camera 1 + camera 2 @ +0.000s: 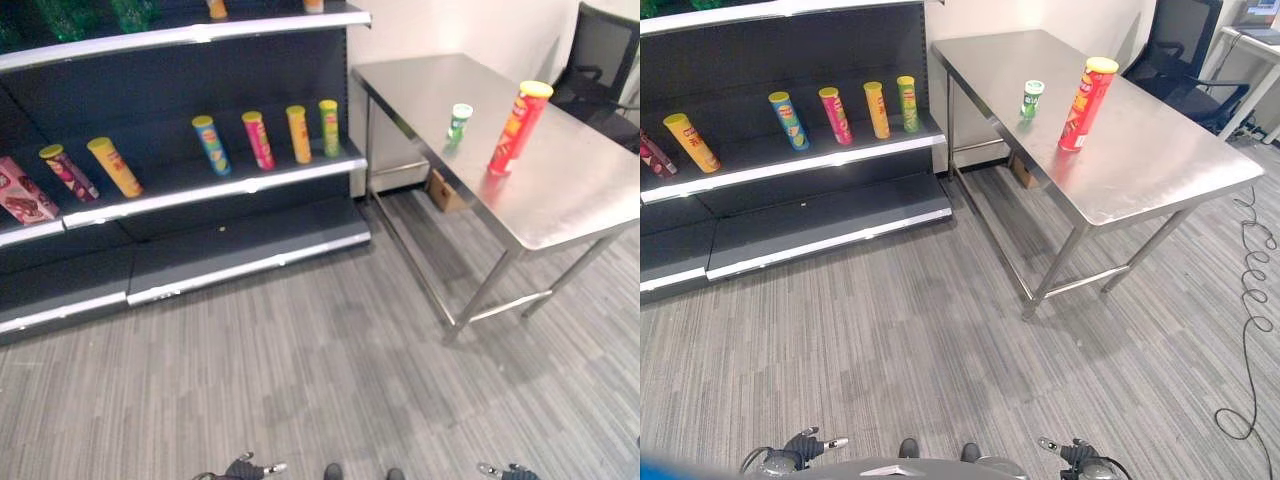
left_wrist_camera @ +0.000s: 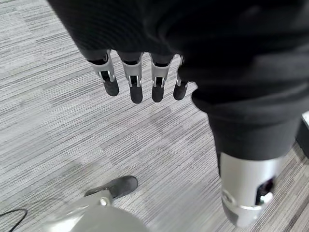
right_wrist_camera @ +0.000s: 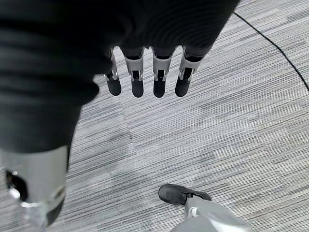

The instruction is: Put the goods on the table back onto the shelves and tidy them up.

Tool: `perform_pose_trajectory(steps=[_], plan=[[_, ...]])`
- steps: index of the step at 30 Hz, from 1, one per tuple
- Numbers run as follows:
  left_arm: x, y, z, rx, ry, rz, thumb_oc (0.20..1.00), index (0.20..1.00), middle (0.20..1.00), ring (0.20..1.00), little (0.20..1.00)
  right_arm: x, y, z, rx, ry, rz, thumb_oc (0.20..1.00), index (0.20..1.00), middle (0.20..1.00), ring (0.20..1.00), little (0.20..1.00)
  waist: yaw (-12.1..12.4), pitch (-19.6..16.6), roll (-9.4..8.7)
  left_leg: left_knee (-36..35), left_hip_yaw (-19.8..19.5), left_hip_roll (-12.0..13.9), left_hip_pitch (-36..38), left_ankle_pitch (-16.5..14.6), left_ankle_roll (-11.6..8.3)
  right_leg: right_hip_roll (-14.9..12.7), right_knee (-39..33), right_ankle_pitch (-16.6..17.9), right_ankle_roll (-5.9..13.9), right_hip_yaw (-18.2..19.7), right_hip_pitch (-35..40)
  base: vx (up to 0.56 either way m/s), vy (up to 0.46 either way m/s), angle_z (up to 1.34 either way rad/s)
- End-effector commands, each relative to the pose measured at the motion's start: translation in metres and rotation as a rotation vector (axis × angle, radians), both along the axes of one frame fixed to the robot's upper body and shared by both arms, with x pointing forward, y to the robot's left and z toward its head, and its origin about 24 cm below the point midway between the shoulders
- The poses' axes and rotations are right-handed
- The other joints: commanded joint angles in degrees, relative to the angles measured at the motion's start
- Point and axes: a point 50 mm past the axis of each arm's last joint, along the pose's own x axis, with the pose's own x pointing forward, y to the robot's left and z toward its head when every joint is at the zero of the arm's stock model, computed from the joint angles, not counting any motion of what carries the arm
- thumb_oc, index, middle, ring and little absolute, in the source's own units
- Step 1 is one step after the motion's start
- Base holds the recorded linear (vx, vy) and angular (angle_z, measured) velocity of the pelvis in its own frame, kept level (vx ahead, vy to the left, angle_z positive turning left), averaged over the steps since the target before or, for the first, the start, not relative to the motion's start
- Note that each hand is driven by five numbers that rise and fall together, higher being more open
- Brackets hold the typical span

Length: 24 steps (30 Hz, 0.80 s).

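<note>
Your stainless-steel table [image 1: 560, 215] stands to the right, its far left corner near the end of the dark shelf unit [image 1: 250, 235]. Two goods are on it, both upright and apart from each other: a tall red tube-shaped can with a yellow lid [image 1: 519, 128] and, left of it and slightly farther back, a short green can with a white lid [image 1: 459, 122]. Neither touches the table edge.

On the middle shelf [image 1: 200, 195], to the left, you have a row of tall cans standing close together, leaning back a little: a blue one [image 1: 211, 146], a pink one [image 1: 258, 140], an orange one [image 1: 298, 134] and a green one [image 1: 329, 128]. Further left on the same shelf are a yellow can [image 1: 115, 167], a dark red can [image 1: 68, 172] and a pink box [image 1: 22, 192] at the view's edge. The bottom shelf [image 1: 240, 255] is bare where it shows.

A black office chair [image 1: 600, 70] sits beyond the table's far right corner. A small brown cardboard box [image 1: 445, 190] lies on the floor under the table's far side.

Your left hand [image 2: 133, 79] hangs low over the grey striped carpet [image 1: 330, 380], fingers straight and relaxed, holding nothing. Your right hand [image 3: 147, 77] does the same on the other side, fingers loose and empty. Both hands are well apart from table and shelves.
</note>
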Motion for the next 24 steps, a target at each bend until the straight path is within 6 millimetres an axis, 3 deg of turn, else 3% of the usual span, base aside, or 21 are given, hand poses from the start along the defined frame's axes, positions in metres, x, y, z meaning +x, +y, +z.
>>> perform_pose_trajectory(steps=[1,11,23,24], plan=[[0.02,0.002,0.005,0.001,-0.047,0.021,1.0,1.0,1.0,1.0,1.0,0.013,-0.004,0.004,-0.024,-0.036,-0.012,1.0,1.0,1.0,1.0,1.0,0.07,0.42,-0.9,0.6,0.96,-1.08,3.17,-8.41,0.02,-1.16,0.96,-6.68,2.99,-1.11,1.65,-0.02,0.037,-0.02],[0.009,0.006,0.002,0.045,-0.005,0.046,1.0,1.0,1.0,1.0,1.0,0.012,-0.001,0.002,-0.027,-0.026,-0.011,1.0,1.0,1.0,1.0,1.0,0.52,0.67,-1.02,0.6,0.87,-1.53,2.75,-8.43,0.58,-1.69,0.96,-5.92,3.43,-1.23,1.24,-0.01,0.036,0.0],[0.017,0.005,0.004,0.048,-0.019,-0.001,1.0,1.0,1.0,1.0,1.0,0.021,0.001,0.004,-0.028,-0.035,0.027,1.0,1.0,1.0,1.0,1.0,1.04,1.38,-0.66,0.6,0.97,-2.48,0.78,-8.35,2.3,-2.56,3.59,-5.02,4.51,0.38,-2.44,-0.01,0.095,-0.08],[0.028,0.006,0.008,0.045,-0.055,-0.014,1.0,1.0,1.0,1.0,1.0,0.029,0.002,0.007,-0.021,-0.06,0.025,1.0,1.0,1.0,1.0,1.0,0.98,2.93,0.38,0.6,1.3,-3.27,0.53,-8.49,4.08,-3.51,13.45,-6.46,5.76,1.44,-7.87,-0.01,0.421,-0.37]])
